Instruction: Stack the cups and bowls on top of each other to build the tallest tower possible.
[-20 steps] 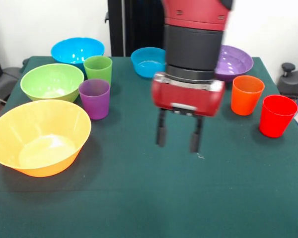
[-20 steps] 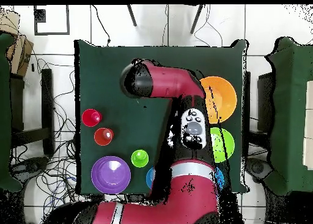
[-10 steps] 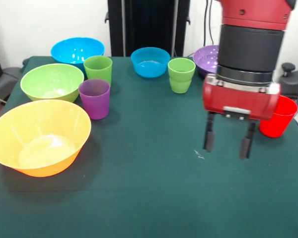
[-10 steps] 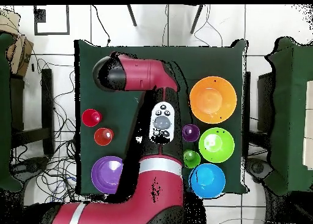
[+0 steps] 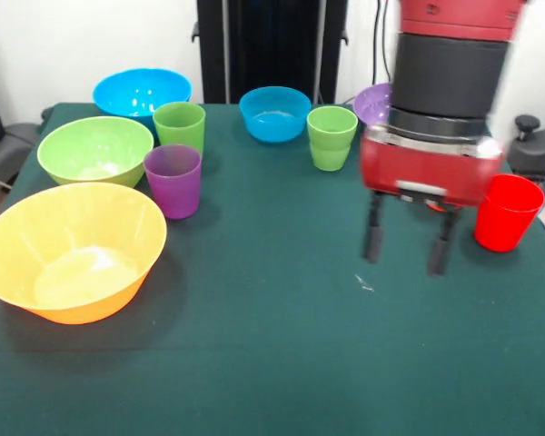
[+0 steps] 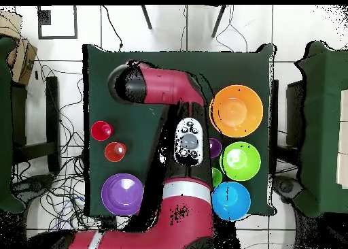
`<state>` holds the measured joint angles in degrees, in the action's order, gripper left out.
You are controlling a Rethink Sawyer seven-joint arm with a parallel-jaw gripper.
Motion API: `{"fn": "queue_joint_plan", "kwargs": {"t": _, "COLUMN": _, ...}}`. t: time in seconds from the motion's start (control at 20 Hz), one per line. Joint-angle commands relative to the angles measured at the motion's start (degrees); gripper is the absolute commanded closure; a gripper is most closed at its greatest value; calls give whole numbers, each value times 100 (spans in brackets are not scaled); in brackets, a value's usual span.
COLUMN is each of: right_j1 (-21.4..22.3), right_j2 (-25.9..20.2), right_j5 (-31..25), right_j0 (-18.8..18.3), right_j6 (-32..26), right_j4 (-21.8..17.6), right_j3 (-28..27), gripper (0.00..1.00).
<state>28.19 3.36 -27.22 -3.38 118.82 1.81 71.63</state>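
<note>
Gripper (image 5: 406, 247): we note two dark fingers spread wide, holding nothing, above the green cloth. Red cup (image 5: 508, 212) just to its right in the front view; second green cup (image 5: 331, 137) and purple bowl (image 5: 373, 103) behind it. Smaller blue bowl (image 5: 274, 113), green cup (image 5: 179, 127), purple cup (image 5: 173, 181), large blue bowl (image 5: 142, 93), green bowl (image 5: 94, 150) and orange bowl (image 5: 70, 251) well to its left, unstacked. Front view hides the orange cup (image 6: 115, 151), which we see overhead beside the red one; overhead, the arm (image 6: 166, 96) covers the second green cup.
</note>
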Motion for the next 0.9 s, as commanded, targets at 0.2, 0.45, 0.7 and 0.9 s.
{"fn": "queue_joint_plan", "kwargs": {"t": 0.2, "right_j1": 1241, "right_j2": -1207, "right_j5": 644, "right_j0": -1813, "right_j6": -1750, "right_j4": -1108, "right_j3": 2404, "gripper": 0}}
{"fn": "queue_joint_plan", "kwargs": {"t": 0.45, "right_j1": 1550, "right_j2": -2144, "right_j5": 702, "right_j0": -2889, "right_j6": -2667, "right_j4": -1911, "right_j3": 2947, "gripper": 0}}
{"fn": "queue_joint_plan", "kwargs": {"t": 0.7, "right_j1": 1578, "right_j2": -2541, "right_j5": 857, "right_j0": -3312, "right_j6": -2258, "right_j4": -2502, "right_j3": 3327, "gripper": 0}}
{"fn": "queue_joint_plan", "kwargs": {"t": 0.9, "right_j1": 1477, "right_j2": -2390, "right_j5": 1151, "right_j0": -3221, "right_j6": -1427, "right_j4": -2760, "right_j3": 3485, "gripper": 0}}
